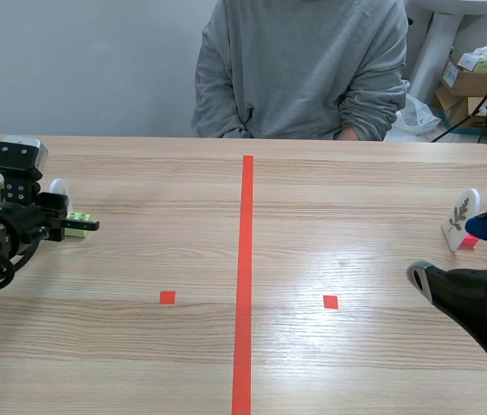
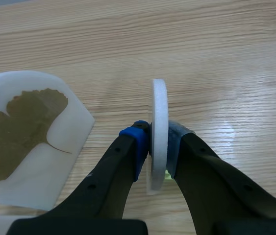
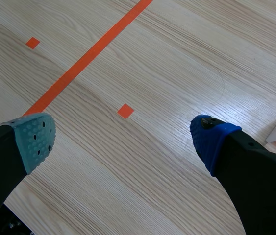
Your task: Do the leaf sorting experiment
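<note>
Setting looked like a research lab or test room: light wood-grain table [image 1: 355, 216] marked with an orange-red tape line [image 1: 244, 285] and squares, plain pale wall [image 1: 79, 60], stacked brown cardboard boxes [image 1: 472, 86], person in grey sweatshirt [image 1: 304, 69] seated opposite.

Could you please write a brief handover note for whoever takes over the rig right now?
Left tool: shut on a white disc, edge-on, face unseen.
Right tool: open, empty.
Beside the left tool is a ginkgo leaf card; near the right tool a fern-like leaf card stands on a red base.
Done: disc gripped.
Left: the sorting itself, which seems barely begun; the cards are at opposite sides.
</note>
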`<control>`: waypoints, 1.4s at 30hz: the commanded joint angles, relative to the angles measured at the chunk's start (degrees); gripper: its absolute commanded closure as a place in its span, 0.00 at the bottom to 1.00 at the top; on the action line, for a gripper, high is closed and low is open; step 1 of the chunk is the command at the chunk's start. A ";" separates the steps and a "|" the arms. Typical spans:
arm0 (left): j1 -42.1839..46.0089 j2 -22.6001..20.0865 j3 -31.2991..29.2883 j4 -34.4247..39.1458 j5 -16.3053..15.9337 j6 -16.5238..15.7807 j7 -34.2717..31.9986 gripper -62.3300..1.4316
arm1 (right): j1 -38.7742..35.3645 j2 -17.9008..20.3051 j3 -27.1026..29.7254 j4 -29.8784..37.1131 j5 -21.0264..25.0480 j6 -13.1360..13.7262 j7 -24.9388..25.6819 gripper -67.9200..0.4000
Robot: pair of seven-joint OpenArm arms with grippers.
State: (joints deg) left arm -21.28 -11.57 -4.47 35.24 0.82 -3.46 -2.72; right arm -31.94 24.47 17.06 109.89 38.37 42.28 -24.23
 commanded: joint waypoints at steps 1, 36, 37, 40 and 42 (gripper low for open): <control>-0.50 -0.37 -0.15 0.87 -0.39 0.33 -1.03 0.90 | 0.52 0.90 0.48 0.42 0.61 0.44 1.03 0.17; 24.65 -2.47 0.39 46.84 -3.26 6.08 6.34 0.08 | 0.52 0.90 0.48 0.42 0.59 0.44 0.00 0.17; 27.23 -3.19 0.70 50.18 -4.52 4.59 6.54 0.08 | 0.52 0.90 0.48 0.42 0.61 0.44 0.02 0.17; 35.15 -6.01 1.68 59.25 -8.44 -0.33 6.86 0.08 | 0.52 0.90 0.48 0.42 0.63 0.44 0.44 0.17; 39.93 -7.65 2.23 64.04 -10.34 -2.45 6.86 0.08 | 0.52 0.90 0.48 0.42 0.63 0.44 0.85 0.17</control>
State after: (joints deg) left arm 18.28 -18.61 -2.17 100.36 -9.08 -6.04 4.54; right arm -31.94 24.47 17.06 109.89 38.37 42.28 -24.45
